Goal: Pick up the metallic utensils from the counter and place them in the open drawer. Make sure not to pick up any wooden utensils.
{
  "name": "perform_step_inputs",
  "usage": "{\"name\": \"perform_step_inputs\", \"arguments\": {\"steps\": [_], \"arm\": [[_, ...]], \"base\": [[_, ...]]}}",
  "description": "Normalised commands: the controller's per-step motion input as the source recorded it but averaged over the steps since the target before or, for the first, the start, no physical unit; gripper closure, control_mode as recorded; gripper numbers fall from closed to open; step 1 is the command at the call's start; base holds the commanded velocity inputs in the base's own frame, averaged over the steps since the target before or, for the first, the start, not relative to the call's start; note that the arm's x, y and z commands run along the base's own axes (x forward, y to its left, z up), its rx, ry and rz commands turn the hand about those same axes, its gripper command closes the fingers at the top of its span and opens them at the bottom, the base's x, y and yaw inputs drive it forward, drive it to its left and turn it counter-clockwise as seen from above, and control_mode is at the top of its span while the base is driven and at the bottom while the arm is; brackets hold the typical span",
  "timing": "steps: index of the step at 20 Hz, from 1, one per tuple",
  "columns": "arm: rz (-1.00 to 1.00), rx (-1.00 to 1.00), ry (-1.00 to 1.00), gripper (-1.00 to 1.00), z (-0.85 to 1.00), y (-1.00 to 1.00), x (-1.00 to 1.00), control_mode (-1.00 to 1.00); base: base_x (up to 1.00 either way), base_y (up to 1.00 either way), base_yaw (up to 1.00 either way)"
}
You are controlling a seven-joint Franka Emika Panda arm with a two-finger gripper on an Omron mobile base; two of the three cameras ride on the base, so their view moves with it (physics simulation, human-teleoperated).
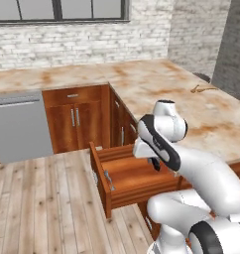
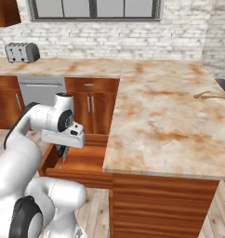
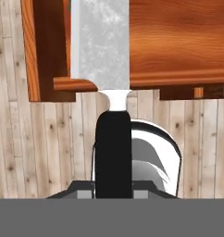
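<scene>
- The gripper (image 2: pixel 63 151) is clamped on the knife (image 3: pixel 109 92) by its black handle, so the handle sits right between the jaws and the silver blade sticks out ahead.
- The blade lies roughly level over the open drawer (image 1: pixel 124 181), hanging above its inside.
- A wooden spoon (image 2: pixel 209 96) lies far off on the counter (image 2: pixel 170 116).
</scene>
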Motion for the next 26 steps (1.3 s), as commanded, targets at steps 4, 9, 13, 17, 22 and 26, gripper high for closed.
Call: {"name": "perform_step_inputs", "arguments": {"steps": [4, 9, 13, 17, 22, 26], "arm": [[-0.09, 0.0, 0.23, 1.0, -0.31, 0.42, 1.0, -1.0], [0.0, -0.09, 0.36, 1.0, 0.31, 0.03, 0.9, -1.0], [0.0, -0.08, 0.2, 1.0, 0.05, 0.0, 0.54, -1.0], [0.0, -0.02, 0.01, 1.0, -0.89, 0.01, 0.28, -1.0], [0.0, 0.0, 0.0, 1.0, -1.0, 0.08, 0.17, -1.0], [0.0, 0.0, 0.0, 1.0, -1.0, 0.04, 0.27, -1.0]], "base": [[0.0, 0.0, 0.0], [0.0, 0.0, 0.0], [0.0, 0.0, 0.0], [0.0, 0.0, 0.0], [0.0, 0.0, 0.0], [0.0, 0.0, 0.0]]}}
